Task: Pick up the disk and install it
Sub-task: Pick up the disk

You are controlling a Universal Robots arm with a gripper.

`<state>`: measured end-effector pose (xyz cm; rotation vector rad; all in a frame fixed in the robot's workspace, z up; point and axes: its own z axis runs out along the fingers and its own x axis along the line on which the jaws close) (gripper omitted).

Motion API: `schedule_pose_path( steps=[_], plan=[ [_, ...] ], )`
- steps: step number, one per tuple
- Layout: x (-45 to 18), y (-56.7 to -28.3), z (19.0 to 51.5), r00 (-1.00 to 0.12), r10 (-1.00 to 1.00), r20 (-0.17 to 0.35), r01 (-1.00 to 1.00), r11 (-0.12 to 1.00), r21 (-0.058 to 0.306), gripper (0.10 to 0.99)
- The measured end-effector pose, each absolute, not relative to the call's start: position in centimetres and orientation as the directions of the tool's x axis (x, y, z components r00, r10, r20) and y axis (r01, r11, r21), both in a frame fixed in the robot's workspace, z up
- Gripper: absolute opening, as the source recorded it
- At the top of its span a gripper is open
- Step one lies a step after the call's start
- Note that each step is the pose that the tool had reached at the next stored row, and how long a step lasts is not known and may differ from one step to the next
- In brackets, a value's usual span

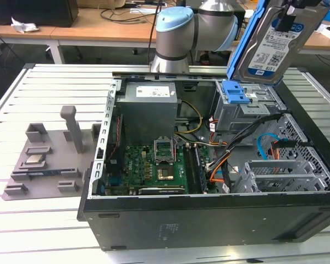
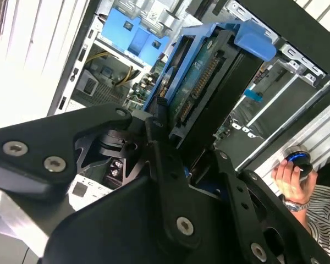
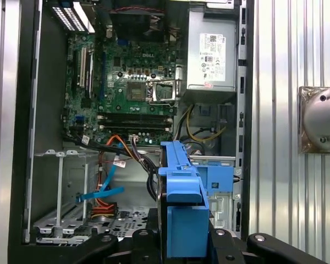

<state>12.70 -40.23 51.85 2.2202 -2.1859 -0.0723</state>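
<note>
Slatted aluminium worktop (image 1: 44,88) carries an open computer case (image 1: 209,220) lying on its side, with wooden desks behind it. In the exterior view a grey fixture tray (image 1: 44,176) sits at nine o'clock of the case, just beside its wall, with a small processor chip (image 1: 34,160) on it. Inside the case, the power supply (image 1: 148,110) is at eleven o'clock, the motherboard (image 1: 154,165) at seven o'clock, and the drive cage (image 1: 247,113) with its blue latch (image 1: 235,92) at one o'clock. The disk (image 1: 272,44) hangs in the air above that cage, tilted, label facing the camera, clear of the latch. The robot arm (image 1: 192,33) rises behind the case at twelve o'clock.

In the second wrist view the jaws are pressed onto the disk (image 2: 203,82), one black finger (image 2: 170,181) along each flat side, connector end pointing toward the camera. A person's hand (image 2: 289,179) rests outside the case wall, around a small dark object.

In the first wrist view the disk (image 3: 181,198) shows edge-on, its blue frame pinched between the jaws, over the cage end of the case.
</note>
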Motion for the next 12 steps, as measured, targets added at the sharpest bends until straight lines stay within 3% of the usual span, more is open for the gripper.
schedule_pose_path(
  steps=[12],
  plan=[
    [12.7, -43.6, 51.8, 0.015, -1.0, -0.016, -0.999, -0.016, 0.05, 0.365]
  ],
)
